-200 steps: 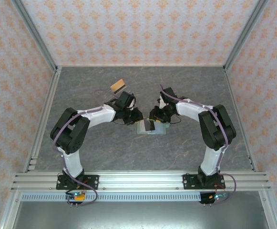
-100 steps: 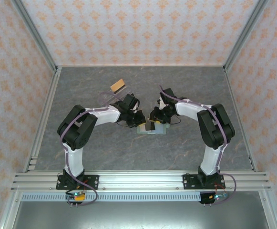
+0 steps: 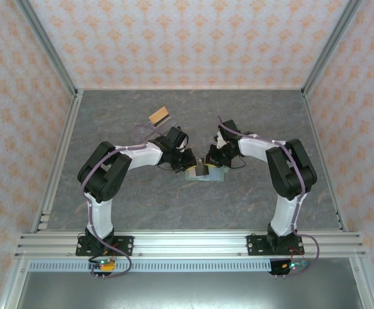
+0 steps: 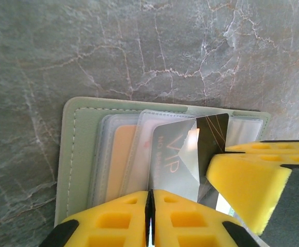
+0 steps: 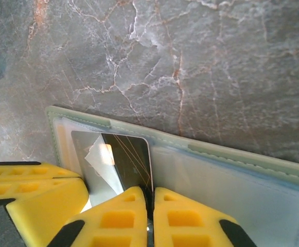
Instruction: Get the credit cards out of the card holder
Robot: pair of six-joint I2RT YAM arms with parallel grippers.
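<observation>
Card holder point(image 4: 69, 154), sage-green, open flat, stitched edge

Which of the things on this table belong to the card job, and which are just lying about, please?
Job: card holder, dark card, orange card, left gripper, right gripper.
Lying about: tan piece, apart from the holder.

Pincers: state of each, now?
Left pincer: shut, against the VIP card; hold unclear.
Right pincer: shut on the VIP card.
</observation>
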